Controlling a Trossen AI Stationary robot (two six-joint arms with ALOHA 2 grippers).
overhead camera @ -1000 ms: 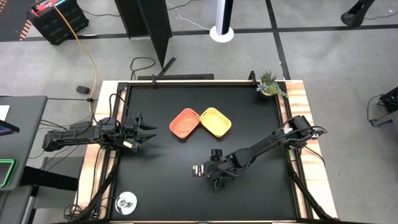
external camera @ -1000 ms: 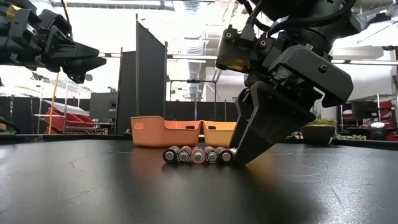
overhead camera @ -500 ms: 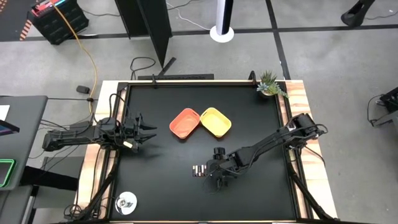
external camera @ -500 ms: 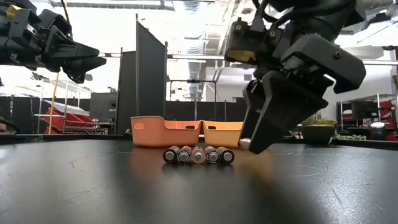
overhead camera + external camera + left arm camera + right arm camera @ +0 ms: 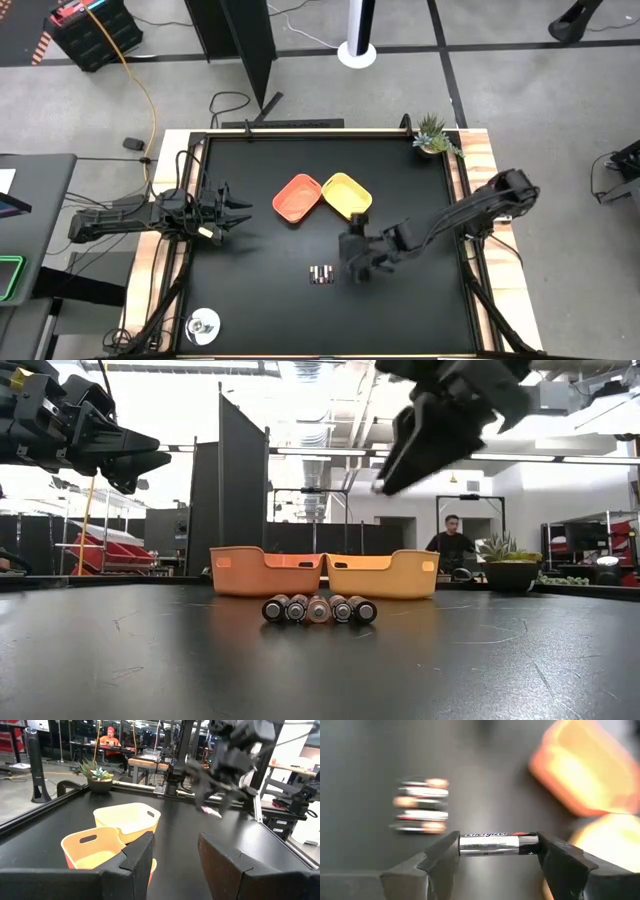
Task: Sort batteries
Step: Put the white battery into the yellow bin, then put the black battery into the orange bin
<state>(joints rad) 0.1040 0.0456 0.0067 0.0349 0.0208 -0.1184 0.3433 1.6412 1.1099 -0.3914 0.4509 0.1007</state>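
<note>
battery (image 5: 497, 843) sits clamped crosswise in the right end effector (image 5: 497, 851), raised above the table (image 5: 260, 260).

A: What've we got on the worktop (image 5: 260, 290)?

B: We see the orange tray (image 5: 297, 197) & yellow tray (image 5: 347, 195) touching, mid-worktop toward the back. Batteries (image 5: 321, 274) in a small row nearer the front. Right end effector (image 5: 357, 262) sits just beside them, on their right, between row & yellow tray; can't tell its fingers from up here.

A: Left arm?

B: Left end effector (image 5: 238, 215) at the left edge, well apart from the trays. We also see a potted plant (image 5: 433, 137) at the back right corner & a round silvery object (image 5: 203, 324) front left.
</note>
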